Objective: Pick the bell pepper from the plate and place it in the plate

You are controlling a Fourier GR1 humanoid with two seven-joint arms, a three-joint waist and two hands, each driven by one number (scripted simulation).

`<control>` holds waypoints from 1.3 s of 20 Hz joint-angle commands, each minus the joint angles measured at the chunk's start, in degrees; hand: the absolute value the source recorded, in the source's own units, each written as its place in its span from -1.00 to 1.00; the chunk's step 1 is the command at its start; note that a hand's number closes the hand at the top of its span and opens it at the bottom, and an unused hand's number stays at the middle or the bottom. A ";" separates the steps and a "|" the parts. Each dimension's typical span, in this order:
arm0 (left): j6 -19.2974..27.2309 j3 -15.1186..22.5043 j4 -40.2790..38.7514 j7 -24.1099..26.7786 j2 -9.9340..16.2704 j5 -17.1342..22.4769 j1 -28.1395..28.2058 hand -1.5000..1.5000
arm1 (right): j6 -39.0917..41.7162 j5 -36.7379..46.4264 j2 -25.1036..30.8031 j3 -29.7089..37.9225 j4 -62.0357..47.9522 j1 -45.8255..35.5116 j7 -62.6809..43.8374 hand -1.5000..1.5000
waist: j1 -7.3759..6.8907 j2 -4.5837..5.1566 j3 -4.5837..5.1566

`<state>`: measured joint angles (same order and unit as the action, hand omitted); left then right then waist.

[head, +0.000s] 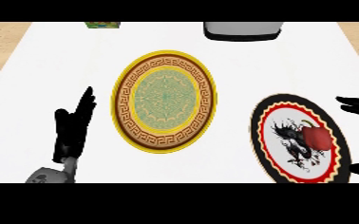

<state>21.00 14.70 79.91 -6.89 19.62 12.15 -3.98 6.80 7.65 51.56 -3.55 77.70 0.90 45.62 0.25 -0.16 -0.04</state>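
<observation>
Pre-grasp: red bell pepper [316, 138] on black-rimmed plate [270, 159], right robot hand [346, 103] near, finger state unclear; left robot hand [72, 126] open; next, gold plate [165, 101].

A plate [165, 61] lies mid-counter [63, 61]. Right of it, near the counter's front right corner, a second plate [270, 142] carries the bell pepper [317, 136]. A box [102, 25] and an appliance [242, 30] sit along the back edge.

Two plates [165, 57] [270, 123] (one pepper [317, 137])
</observation>
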 commanded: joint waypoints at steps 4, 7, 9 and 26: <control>0.54 0.50 1.26 -1.47 -0.64 -1.82 0.66 0.00 | 1.97 9.26 6.67 -1.78 7.92 -1.19 -13.32 -1.00 | -0.10 0.03 0.12; -0.69 -0.03 1.89 -4.93 -0.07 -0.94 -2.61 0.00 | 6.05 13.43 7.94 -6.01 9.87 -3.70 -20.55 -1.00 | -0.65 0.27 0.12; 0.63 1.21 4.47 -3.68 -0.93 -2.12 1.91 0.00 | 9.61 13.65 8.90 -6.55 10.76 -2.12 -22.34 -1.00 | -0.76 0.14 0.09; -4.07 -4.26 1.68 -3.55 -4.98 -6.70 0.51 0.00 | 18.32 31.01 -5.58 -7.30 5.79 -8.53 -25.67 -1.00 | -0.42 0.16 0.04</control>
<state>17.27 10.63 81.15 -10.70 16.09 7.00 -3.85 22.91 35.13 49.20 -10.18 84.33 -6.05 20.88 -0.12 0.00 0.01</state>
